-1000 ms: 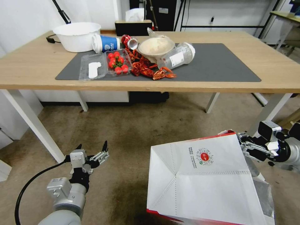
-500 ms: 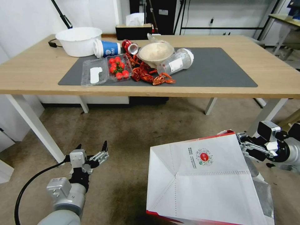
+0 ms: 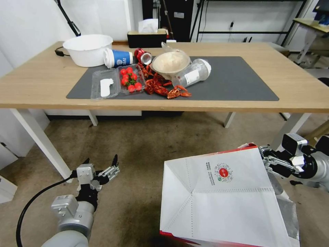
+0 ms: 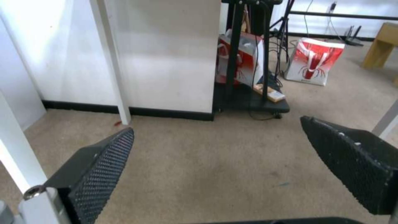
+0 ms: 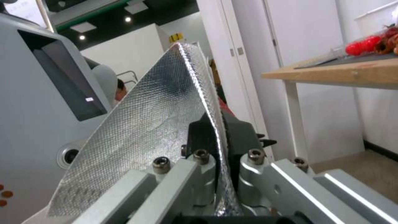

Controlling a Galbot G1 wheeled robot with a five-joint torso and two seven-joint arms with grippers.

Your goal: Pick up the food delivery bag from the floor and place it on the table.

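Bag lifted, table next
Right gripper point(image 3: 265, 161) pinching big white foil-lined paper delivery bag point(image 3: 222, 199); I'd clear the light-wood table point(image 3: 301, 92) edge first. Left gripper point(image 3: 102, 168) spread, idle.

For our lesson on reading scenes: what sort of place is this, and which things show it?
Probably an office or lab set up for robot trials: a plain table, tripod stands with loose cables, and a second desk behind.
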